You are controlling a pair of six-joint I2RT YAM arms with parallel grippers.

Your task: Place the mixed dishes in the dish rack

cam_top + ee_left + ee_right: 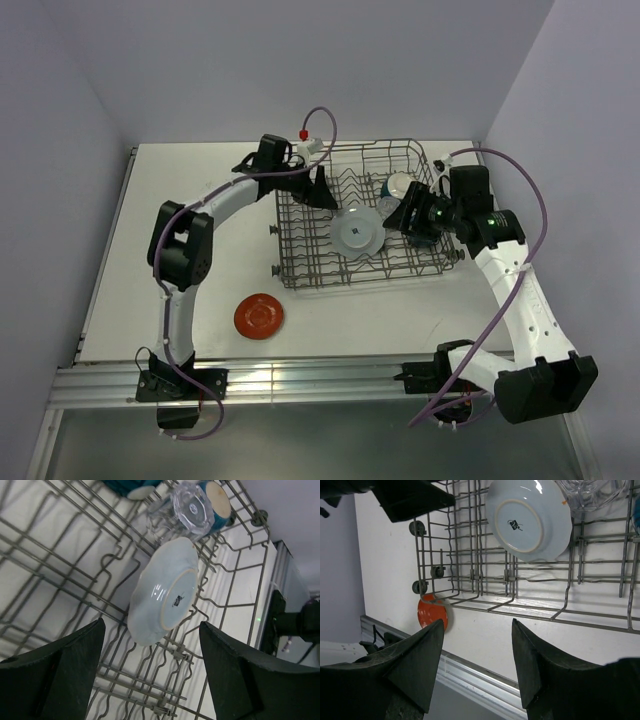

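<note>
The grey wire dish rack (330,283) stands mid-table. In it a pale blue-grey plate (357,233) leans among the tines, underside showing (162,592) (527,517). A clear glass tumbler (187,510) lies behind it, beside two dark blue-teal pieces (217,500) (130,486); I cannot tell mug from bowl. The red-orange plate (259,316) lies flat on the table in front of the rack's left corner, also in the right wrist view (432,614). My left gripper (150,670) is open and empty over the rack's left part. My right gripper (477,665) is open and empty over the rack's right side.
The white table (200,200) has a metal rail (300,380) along its near edge. Grey walls close in at the back and on both sides. Small wheels (437,571) stick out of the rack's left side.
</note>
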